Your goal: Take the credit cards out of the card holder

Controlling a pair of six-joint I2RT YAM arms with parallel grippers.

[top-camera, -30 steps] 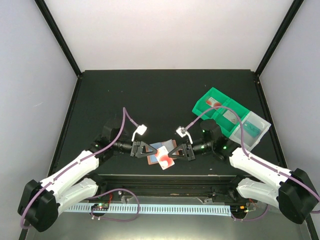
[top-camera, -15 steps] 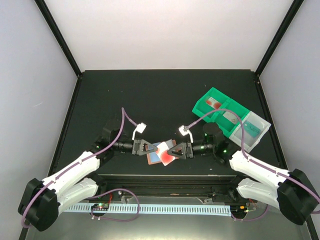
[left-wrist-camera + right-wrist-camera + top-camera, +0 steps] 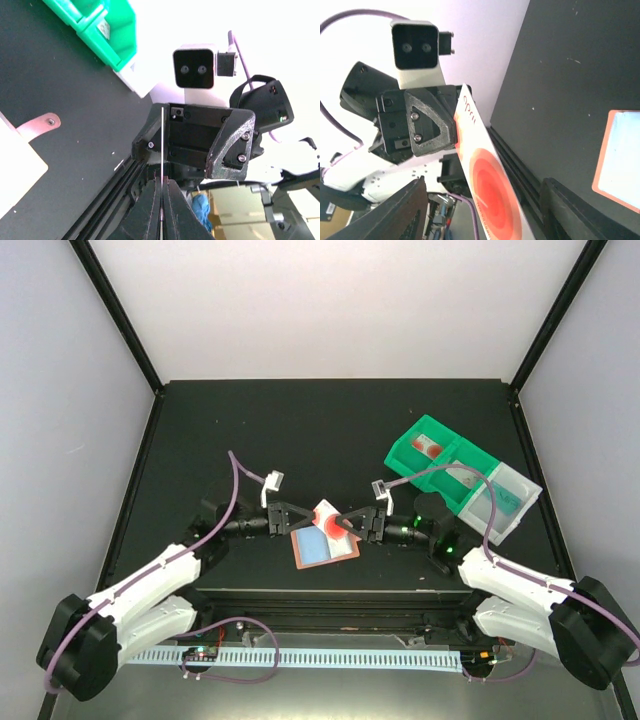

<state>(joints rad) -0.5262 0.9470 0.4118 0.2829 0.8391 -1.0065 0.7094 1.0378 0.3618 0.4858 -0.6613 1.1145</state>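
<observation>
Black counter point(image 3: 250, 430) fills the floor of a white-walled booth. Near its front edge, a white credit card point(image 3: 327, 517) with a red circle is held up off the surface. The left gripper point(image 3: 303, 517) pinches one end of it, fingers pressed together on the thin plastic. The right gripper point(image 3: 347, 524) faces it, fingers spread wide on either side of the card's other end without touching. Just beside them the card holder point(image 3: 322, 550) lies open and flat, light blue showing inside its salmon border. A green bin point(image 3: 408, 453) sits well apart to the right.

Credit card point(image 3: 490, 185) glossy plastic; table point(image 3: 300, 430) matt; bin point(image 3: 117, 35) smooth plastic.
</observation>
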